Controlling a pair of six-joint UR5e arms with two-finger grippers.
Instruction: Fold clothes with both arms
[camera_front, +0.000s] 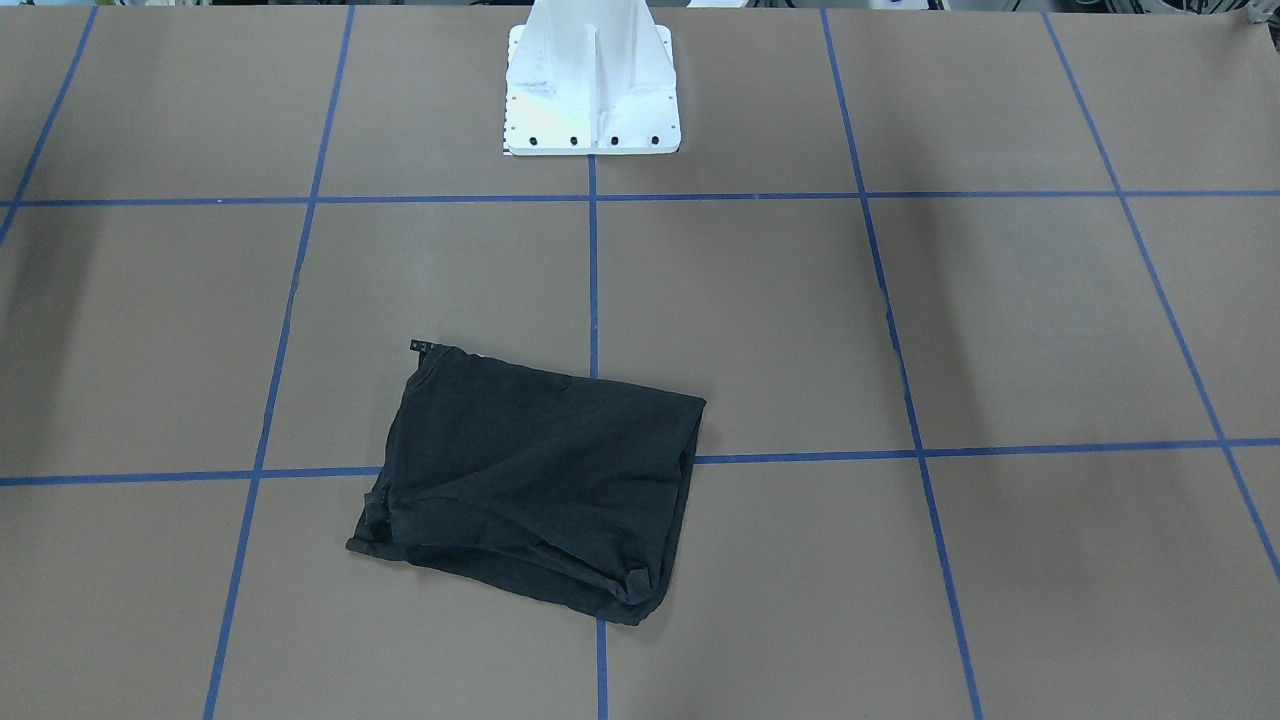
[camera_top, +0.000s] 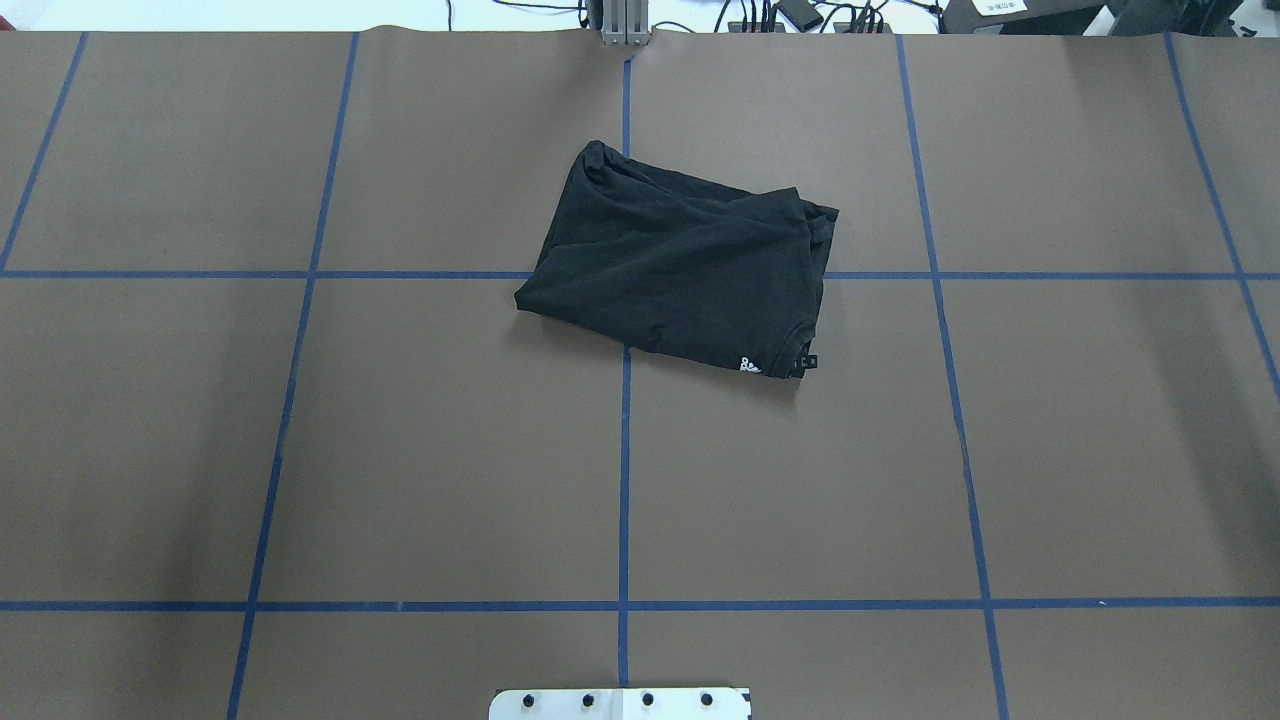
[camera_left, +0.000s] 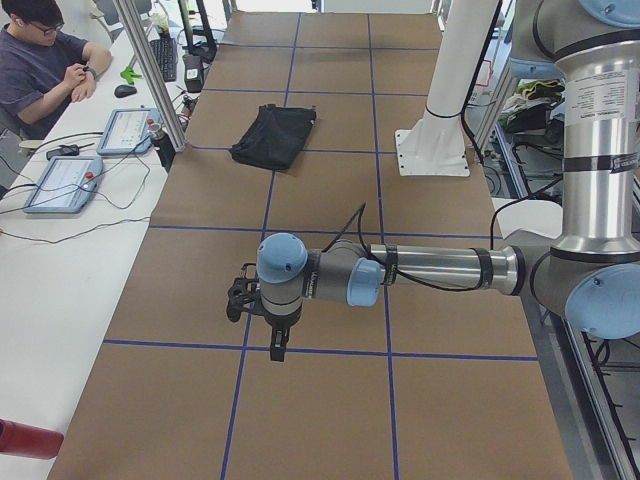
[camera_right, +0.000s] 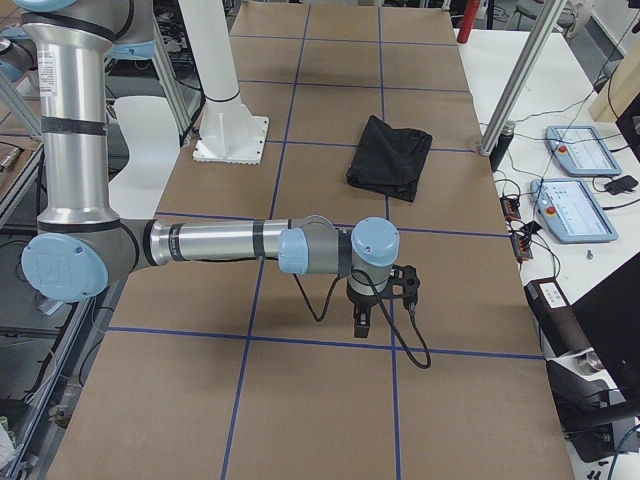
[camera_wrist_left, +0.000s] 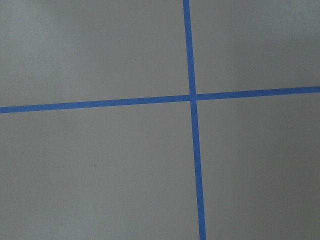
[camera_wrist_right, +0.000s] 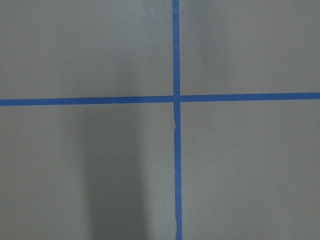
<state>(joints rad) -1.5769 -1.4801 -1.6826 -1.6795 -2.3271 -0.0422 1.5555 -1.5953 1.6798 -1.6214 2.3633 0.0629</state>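
Left gripper (camera_left: 277, 350) hangs above a tape cross (camera_wrist_left: 192, 96), fingers down; whether spread or pressed together cannot be told. Right gripper (camera_right: 362, 328): same posture, state likewise undetermined. Folded T-shirt (camera_top: 680, 270) lies flat between them, well apart from both, held by neither.

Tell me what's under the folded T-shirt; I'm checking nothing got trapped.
The T-shirt covers a crossing of blue tape lines on the brown table; anything beneath its folds is hidden.

A brown table (camera_top: 450, 450) gridded with blue tape (camera_top: 624, 480) has a white bench (camera_left: 60, 290) alongside it, where two tablets (camera_left: 62, 183) and a red cylinder (camera_left: 25, 440) lie, with a seated person (camera_left: 40, 60) at its far end.
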